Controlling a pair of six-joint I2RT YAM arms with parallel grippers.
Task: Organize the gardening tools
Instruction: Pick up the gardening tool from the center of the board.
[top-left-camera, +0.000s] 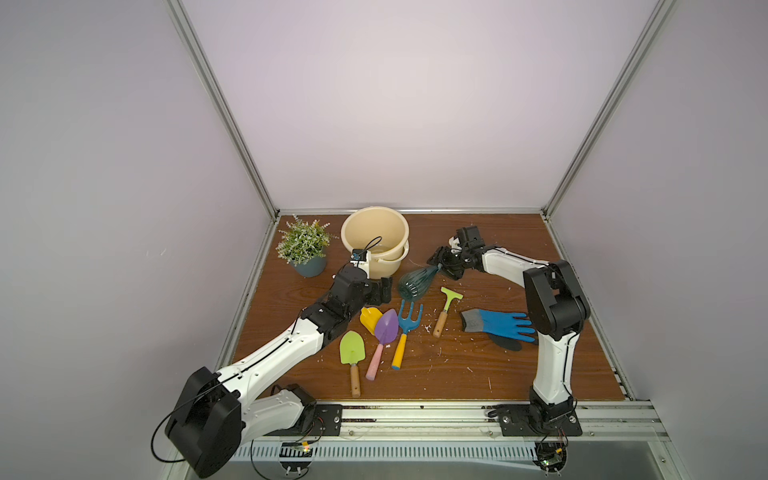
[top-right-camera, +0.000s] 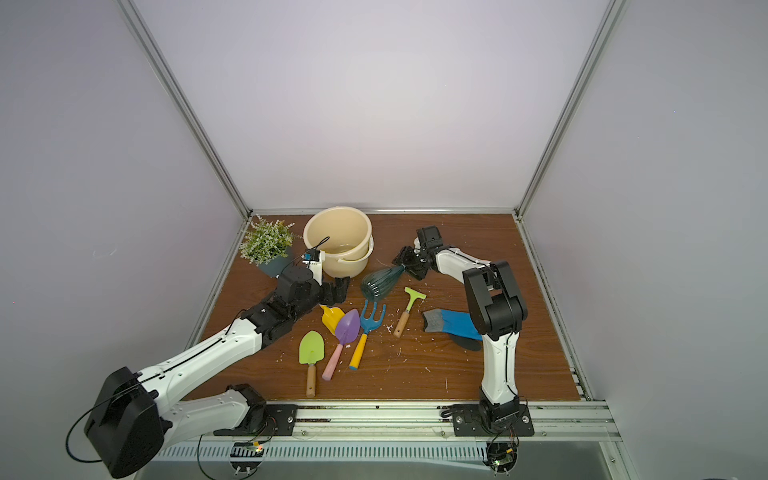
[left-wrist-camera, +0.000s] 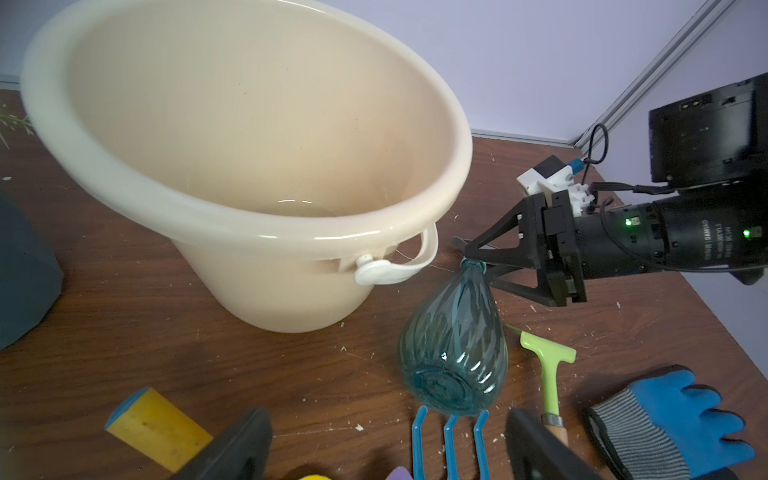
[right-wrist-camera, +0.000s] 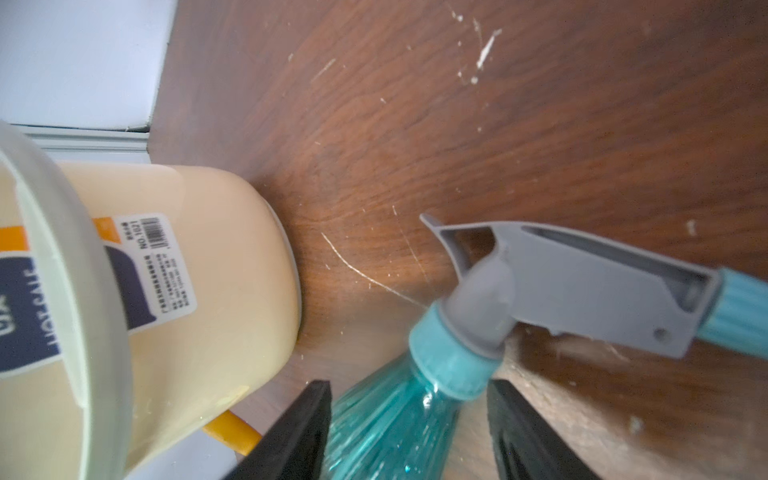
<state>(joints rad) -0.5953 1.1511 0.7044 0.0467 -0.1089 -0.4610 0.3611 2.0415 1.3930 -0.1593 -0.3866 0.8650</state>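
Left of centre on the counter (top-left-camera: 478, 374), the left hand (top-left-camera: 385, 289) is wide open just beside the cream bucket (top-left-camera: 384, 270). Near it lie the yellow scoop (top-left-camera: 369, 318), lime trowel (top-left-camera: 352, 348), purple trowel (top-left-camera: 386, 326) and blue fork (top-left-camera: 409, 318). Further right lies the spray bottle (top-left-camera: 413, 284) on its side. The right hand (top-left-camera: 436, 262) straddles its neck, though it does not grip it yet, and the hoe (top-left-camera: 449, 297) lies alongside.
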